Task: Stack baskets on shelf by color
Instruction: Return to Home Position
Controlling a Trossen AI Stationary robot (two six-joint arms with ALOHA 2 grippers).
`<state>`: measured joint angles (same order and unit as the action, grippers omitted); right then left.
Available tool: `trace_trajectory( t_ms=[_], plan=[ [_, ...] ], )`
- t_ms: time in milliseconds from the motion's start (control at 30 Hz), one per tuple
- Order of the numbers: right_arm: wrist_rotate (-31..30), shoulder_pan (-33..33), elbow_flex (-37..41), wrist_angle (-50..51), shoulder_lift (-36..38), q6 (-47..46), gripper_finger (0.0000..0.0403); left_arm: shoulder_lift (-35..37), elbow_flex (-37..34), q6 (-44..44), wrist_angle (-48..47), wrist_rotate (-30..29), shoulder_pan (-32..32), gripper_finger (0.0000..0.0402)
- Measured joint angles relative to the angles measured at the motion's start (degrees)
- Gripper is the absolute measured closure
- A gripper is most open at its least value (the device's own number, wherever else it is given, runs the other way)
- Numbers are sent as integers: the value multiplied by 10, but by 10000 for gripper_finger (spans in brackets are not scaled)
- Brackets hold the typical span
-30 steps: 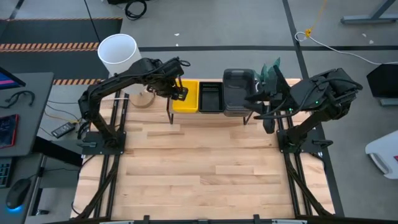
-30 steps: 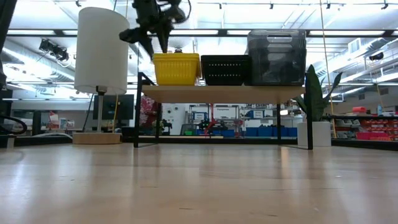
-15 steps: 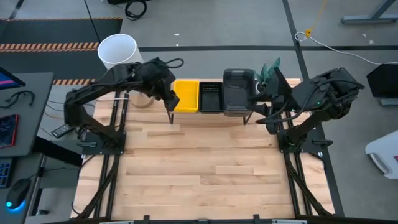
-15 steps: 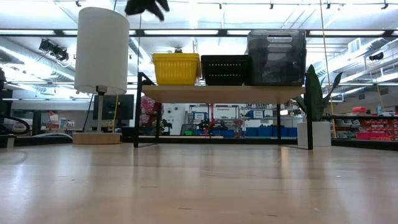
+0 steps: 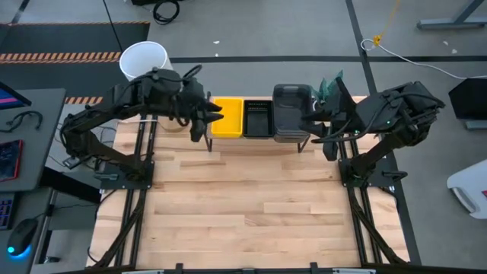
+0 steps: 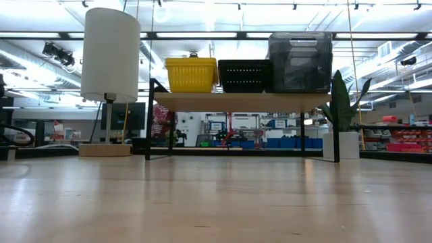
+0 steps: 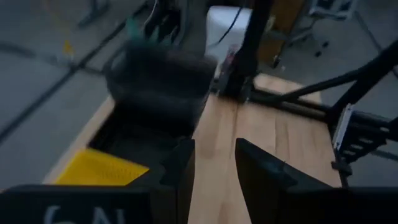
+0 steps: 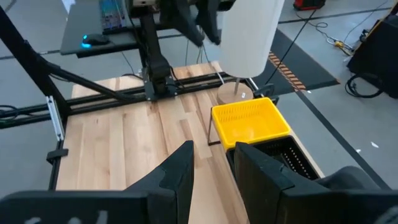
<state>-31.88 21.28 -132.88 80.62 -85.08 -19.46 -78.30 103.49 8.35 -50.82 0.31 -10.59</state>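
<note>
Three stacks of baskets rest by their bottoms side by side on the shelf [image 6: 243, 101] at the table's far edge: yellow basket [image 5: 228, 116] [image 6: 192, 74] on the left, black slotted basket [image 5: 258, 118] [image 6: 244, 75] in the middle, dark grey basket [image 5: 291, 113] [image 6: 300, 62] on the right. My left gripper [image 5: 214, 116] [image 7: 214, 171] hovers open at the shelf's left end, beside the yellow basket and high above it, and holds nothing. My right gripper [image 5: 313, 124] [image 8: 214, 162] waits open at the shelf's right end, beside the grey basket. Neither gripper shows in the low view.
A white lamp [image 5: 143, 62] [image 6: 110, 57] stands left of the shelf, close behind my left arm. A green plant [image 5: 333, 84] [image 6: 341, 101] stands at the shelf's right end. The wooden tabletop [image 5: 243, 205] lies bare on the near side of the shelf.
My left gripper has risen from just above the yellow basket's left side and gone out of the top of the low view. The baskets have stayed where they were.
</note>
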Motion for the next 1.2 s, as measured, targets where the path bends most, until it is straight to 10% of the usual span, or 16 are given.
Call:
trace_trajectory(
  t_ms=[567,1200],
  plan=[
    [20,-2,67,-93,-1,3,326,25,-11,-101,87,141,22,285],
    [46,-5,350,-323,114,-31,398,172,-302,-8,323,191,24,285]
  ],
)
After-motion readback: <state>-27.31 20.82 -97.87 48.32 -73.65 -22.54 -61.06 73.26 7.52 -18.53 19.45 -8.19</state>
